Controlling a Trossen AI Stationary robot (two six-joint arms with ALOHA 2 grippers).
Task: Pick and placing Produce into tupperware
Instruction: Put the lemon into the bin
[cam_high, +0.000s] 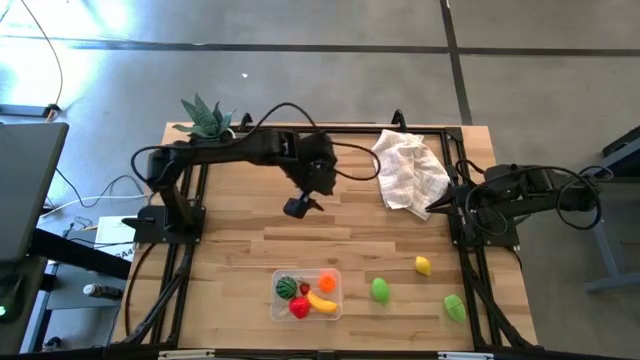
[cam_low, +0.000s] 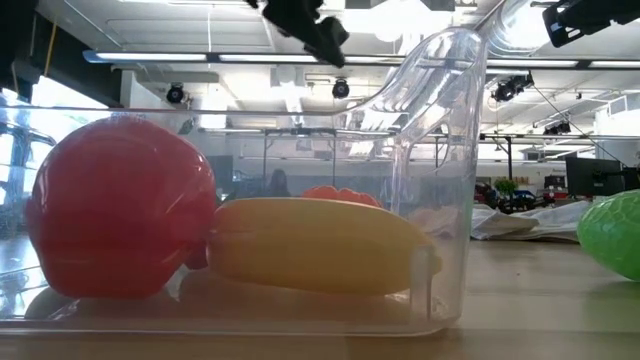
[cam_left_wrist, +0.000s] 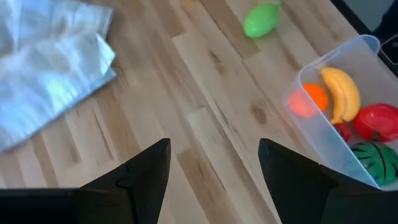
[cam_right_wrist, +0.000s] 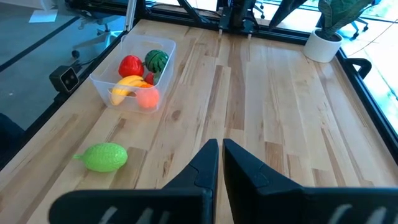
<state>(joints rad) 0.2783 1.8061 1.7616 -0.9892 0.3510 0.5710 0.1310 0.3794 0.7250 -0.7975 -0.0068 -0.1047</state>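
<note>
High view, left to right. Potted plant (cam_high: 207, 117) sits at the table's upper-left corner. Left arm reaches in from the left edge toward frame centre; left gripper (cam_high: 298, 207) hangs over bare wood above the tupperware, fingers parted, nothing between them. Its wrist view confirms this: only wood shows in the gap.

Tupperware (cam_high: 276, 305) is at lower centre, near the front edge. Inside: watermelon piece (cam_high: 287, 288), orange fruit (cam_high: 327, 283), banana (cam_high: 321, 302), red fruit (cam_high: 299, 308), all packed together.

Still loose on the table, right of the tupperware: green fruit (cam_high: 380, 290) just beside it, lemon (cam_high: 423, 265) further right and a bit higher in frame, second green piece (cam_high: 455, 307) at lower right near the front corner.

White cloth (cam_high: 410, 170) lies crumpled at upper right of centre. Right arm is folded back at the right edge; right gripper (cam_right_wrist: 221, 155) is closed tight, fingers together, holding nothing.
</note>
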